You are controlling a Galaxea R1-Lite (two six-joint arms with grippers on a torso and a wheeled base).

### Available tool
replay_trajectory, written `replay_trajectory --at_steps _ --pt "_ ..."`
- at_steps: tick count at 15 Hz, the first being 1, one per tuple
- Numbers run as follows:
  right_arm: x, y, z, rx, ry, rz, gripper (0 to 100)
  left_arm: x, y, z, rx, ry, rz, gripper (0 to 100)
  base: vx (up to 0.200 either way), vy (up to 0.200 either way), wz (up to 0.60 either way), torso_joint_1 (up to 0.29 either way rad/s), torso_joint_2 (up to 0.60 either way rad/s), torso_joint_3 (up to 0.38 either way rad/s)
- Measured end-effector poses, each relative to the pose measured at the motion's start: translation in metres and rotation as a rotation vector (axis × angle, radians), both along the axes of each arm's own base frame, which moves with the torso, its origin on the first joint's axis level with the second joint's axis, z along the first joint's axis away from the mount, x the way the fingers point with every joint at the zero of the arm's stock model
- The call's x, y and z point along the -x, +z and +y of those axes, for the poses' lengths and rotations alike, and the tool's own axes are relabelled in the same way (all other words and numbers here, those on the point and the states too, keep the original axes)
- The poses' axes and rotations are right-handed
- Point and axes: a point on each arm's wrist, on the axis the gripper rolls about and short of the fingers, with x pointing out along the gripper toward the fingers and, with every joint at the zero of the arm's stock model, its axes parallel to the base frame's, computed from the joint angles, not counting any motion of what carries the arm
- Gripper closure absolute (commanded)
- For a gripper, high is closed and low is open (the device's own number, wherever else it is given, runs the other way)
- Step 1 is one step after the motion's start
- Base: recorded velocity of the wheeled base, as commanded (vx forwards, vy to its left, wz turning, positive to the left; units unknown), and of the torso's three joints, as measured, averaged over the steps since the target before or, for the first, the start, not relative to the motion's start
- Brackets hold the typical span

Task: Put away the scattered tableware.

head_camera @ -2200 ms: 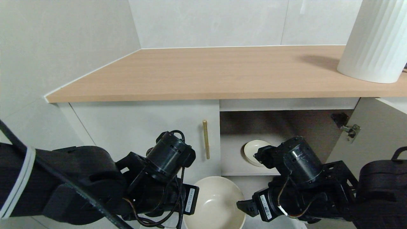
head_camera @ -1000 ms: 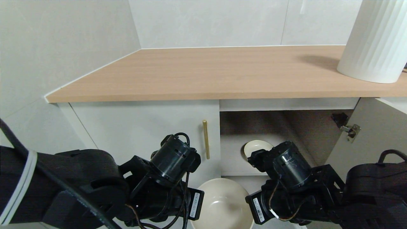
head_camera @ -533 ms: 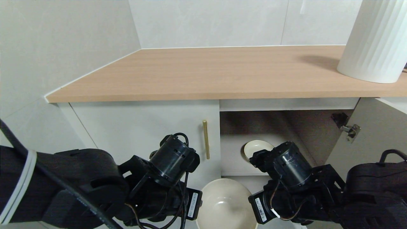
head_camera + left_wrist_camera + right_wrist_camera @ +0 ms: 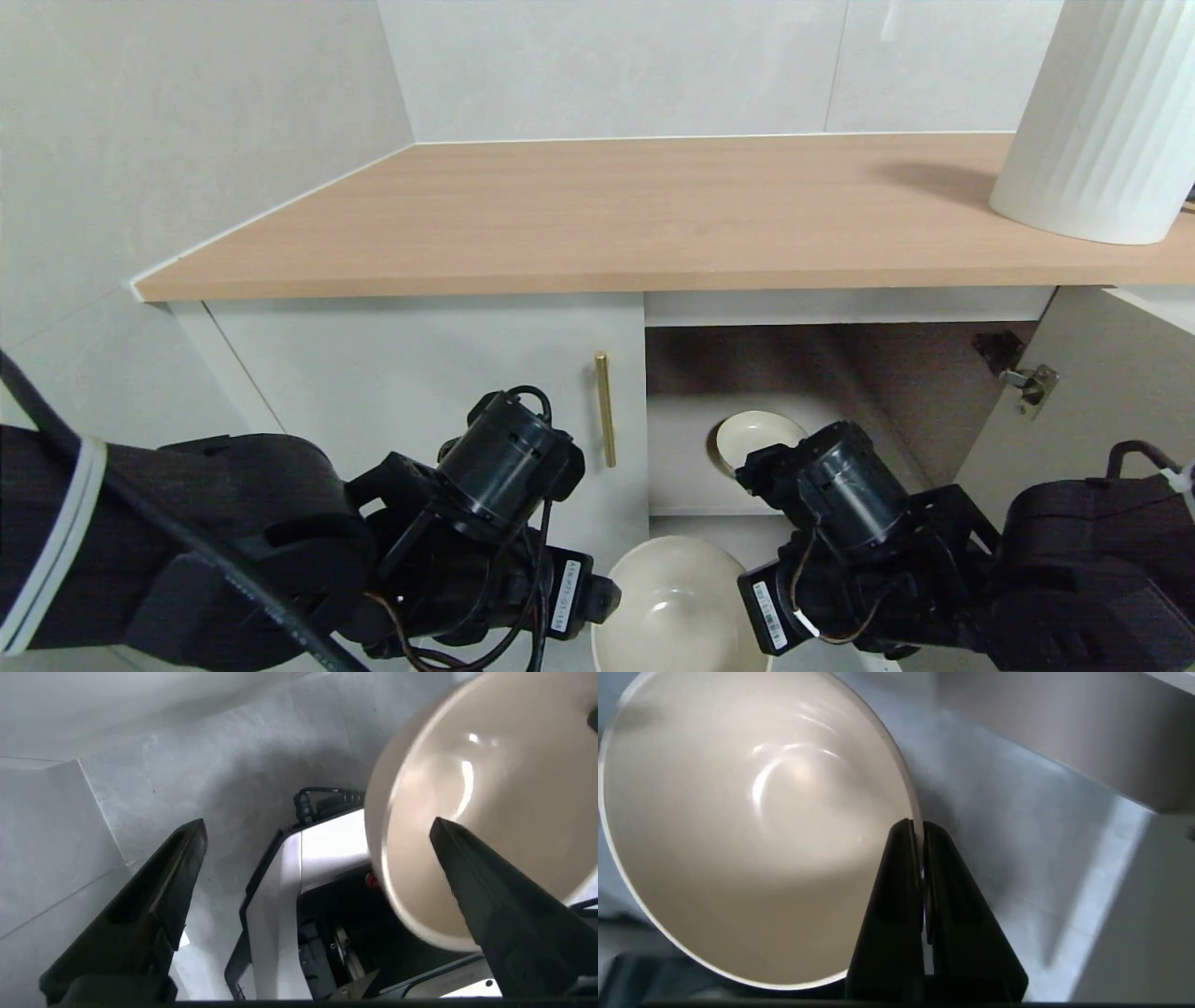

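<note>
Nearest to me, the right gripper (image 4: 922,849) has its two fingers pressed together on the rim of a cream bowl (image 4: 757,831), pinching the thin edge between them. The left gripper (image 4: 318,826) has its fingers spread wide and holds nothing. One fingertip (image 4: 448,845) lies just beside the bowl's opposite rim, and I cannot tell whether it touches.

The bowl is round and hangs low in front of the open cabinet compartment (image 4: 812,373), below its shelf edge. Its mouth is turned upward and the hollow is bare and glossy.

Left of the compartment is a closed white door with an upright brass handle (image 4: 604,409). Inside the compartment, on its floor, sits a small cream dish (image 4: 754,435), well apart from the bowl. The compartment's own door (image 4: 1083,392) is swung out to its right. Above the compartment runs a wooden countertop (image 4: 607,215), with a white ribbed vessel (image 4: 1106,121) standing on it toward the right.
</note>
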Motion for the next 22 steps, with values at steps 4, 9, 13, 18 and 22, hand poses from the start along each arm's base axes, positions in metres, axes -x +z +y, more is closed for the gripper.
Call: replay_trajectory --at_steps 4,9,13,18,22 --pt "-0.025 -0.018 -0.011 0.073 -0.119 0.001 100 0.0 0.001 0.0 0.003 0.0 -0.003 0 0.0 0.0 0.0 0.0 0.0 0.0" --pt "-0.079 -0.023 -0.035 0.057 -0.338 -0.028 100 0.0 0.002 0.001 -0.005 0.01 -0.016 0 0.0 0.0 0.0 0.0 0.0 0.0" --pt "-0.115 -0.015 -0.047 -0.085 -0.538 -0.041 100 0.0 0.002 0.001 -0.005 0.011 -0.016 0 0.0 0.0 0.0 0.0 0.0 0.0" --pt "-0.152 -0.006 -0.063 -0.272 -0.69 -0.137 100 0.0 0.002 0.001 -0.007 0.011 -0.015 0 0.0 0.0 0.0 0.0 0.0 0.0" --pt "-0.169 -0.015 -0.074 -0.273 -0.77 -0.166 100 0.0 0.001 0.001 -0.007 0.011 -0.013 0 0.0 0.0 0.0 0.0 0.0 0.0"
